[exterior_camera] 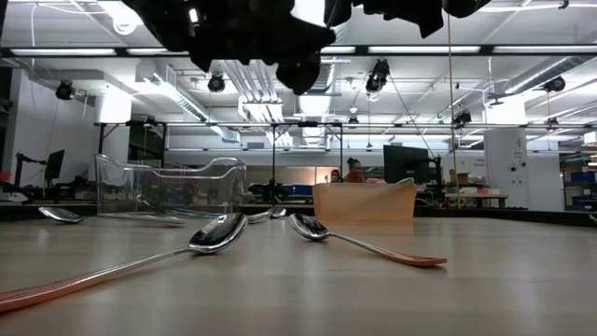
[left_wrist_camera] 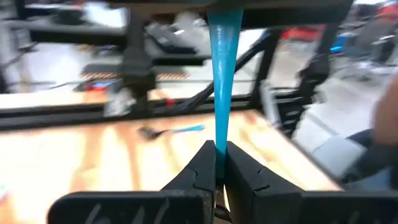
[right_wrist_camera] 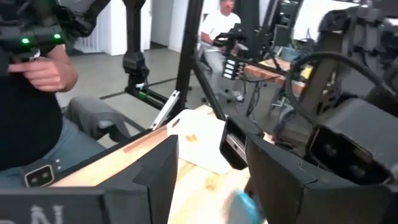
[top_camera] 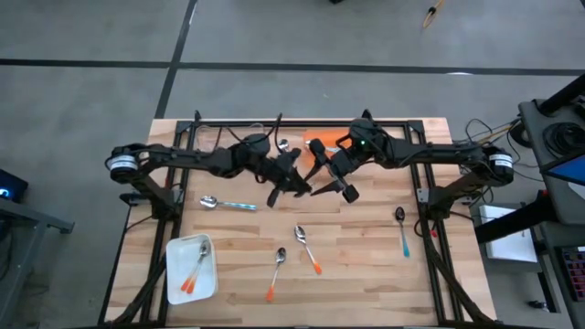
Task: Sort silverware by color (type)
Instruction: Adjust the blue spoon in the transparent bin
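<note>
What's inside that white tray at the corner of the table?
The white tray holds orange-handled spoons, apparently two, lying close together. Whether anything lies beneath them cannot be seen.

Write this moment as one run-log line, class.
left end effector: shut on teal spoon, mid-table, raised | right end effector: open, beside it | white tray: two orange spoons

You have two orange-handled spoons [top_camera: 193, 271] in the white tray [top_camera: 174, 285], two more [top_camera: 307, 248] mid-table, one light-blue-handled spoon [top_camera: 227, 204] at left, one teal-handled spoon [top_camera: 402, 230] at right.
</note>
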`<state>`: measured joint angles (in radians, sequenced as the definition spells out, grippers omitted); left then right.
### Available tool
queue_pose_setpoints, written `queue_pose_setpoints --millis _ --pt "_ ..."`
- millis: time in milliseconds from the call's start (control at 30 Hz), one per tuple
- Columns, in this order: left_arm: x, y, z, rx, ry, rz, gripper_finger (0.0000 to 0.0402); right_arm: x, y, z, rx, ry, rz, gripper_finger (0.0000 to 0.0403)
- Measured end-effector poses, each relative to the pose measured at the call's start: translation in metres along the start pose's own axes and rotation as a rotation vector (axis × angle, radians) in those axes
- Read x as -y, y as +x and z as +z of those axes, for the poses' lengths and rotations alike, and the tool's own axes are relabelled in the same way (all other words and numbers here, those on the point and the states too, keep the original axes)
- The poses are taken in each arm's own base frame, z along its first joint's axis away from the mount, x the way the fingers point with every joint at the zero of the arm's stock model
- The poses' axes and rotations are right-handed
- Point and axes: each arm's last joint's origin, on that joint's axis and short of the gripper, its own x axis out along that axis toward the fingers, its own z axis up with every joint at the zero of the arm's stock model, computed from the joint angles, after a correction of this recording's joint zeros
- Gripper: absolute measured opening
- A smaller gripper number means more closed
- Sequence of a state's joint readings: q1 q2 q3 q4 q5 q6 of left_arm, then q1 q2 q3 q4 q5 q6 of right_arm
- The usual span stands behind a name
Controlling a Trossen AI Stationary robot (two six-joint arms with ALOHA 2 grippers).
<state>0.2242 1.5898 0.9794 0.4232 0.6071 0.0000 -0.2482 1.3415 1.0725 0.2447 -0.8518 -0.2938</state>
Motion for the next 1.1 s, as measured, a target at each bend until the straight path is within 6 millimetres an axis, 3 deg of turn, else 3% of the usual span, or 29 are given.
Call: queue_pose_setpoints --millis 267,600,933,1100 --pt "0.004 -0.029 0.005 -0.173 0.009 0.213 0.0001 0.003 -0.004 0.003 -0.012 -0.001 -0.074 0.0184" --pt "0.016 -0.094 0.008 -0.632 0.172 0.78 0.0001 0.003 -0.009 0.009 -0.021 -0.012 -0.161 0.0185" --pt "-0.013 -0.162 -0.015 -0.983 -0.01 0.946 0.0001 0.002 -0.01 0.01 -0.022 0.003 -0.161 0.0184" --pt "-0.033 -0.181 -0.03 -1.122 -0.047 0.944 0.0001 0.002 -0.01 0.009 -0.024 0.004 -0.16 0.0184"
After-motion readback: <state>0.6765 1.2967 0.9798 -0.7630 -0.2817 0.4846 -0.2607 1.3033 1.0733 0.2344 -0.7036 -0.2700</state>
